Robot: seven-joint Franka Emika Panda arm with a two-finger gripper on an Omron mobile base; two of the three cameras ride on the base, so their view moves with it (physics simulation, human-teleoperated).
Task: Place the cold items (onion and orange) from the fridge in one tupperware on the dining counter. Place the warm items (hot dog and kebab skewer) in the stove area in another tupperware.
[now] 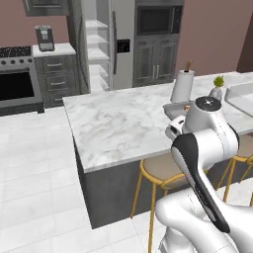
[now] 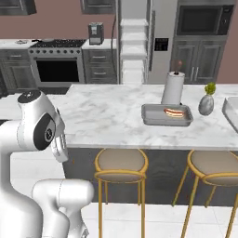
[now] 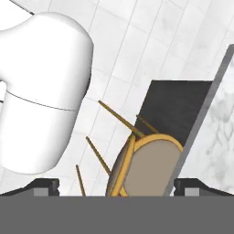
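A grey tupperware (image 2: 149, 116) lies on the marble dining counter (image 2: 107, 116) with a hot dog (image 2: 174, 112) inside it. In the left base view the same tupperware (image 1: 171, 109) and hot dog (image 1: 187, 107) are partly hidden behind my arm. My gripper (image 3: 117, 187) is open, its fingertips (image 3: 45, 185) spread wide and nothing between them; it points down past the counter's edge at a stool (image 3: 148, 167). The fridge (image 2: 133, 42) stands open at the back, its shelves bare from here. The onion, orange and kebab skewer are out of view.
On the counter stand a paper towel roll (image 2: 173, 88) and a small vase with a plant (image 2: 207, 103). A pale rimmed object (image 2: 231, 109) lies at the right edge. Two gold-framed stools (image 2: 122, 162) line the front. The stove (image 2: 58, 65) is at the back left.
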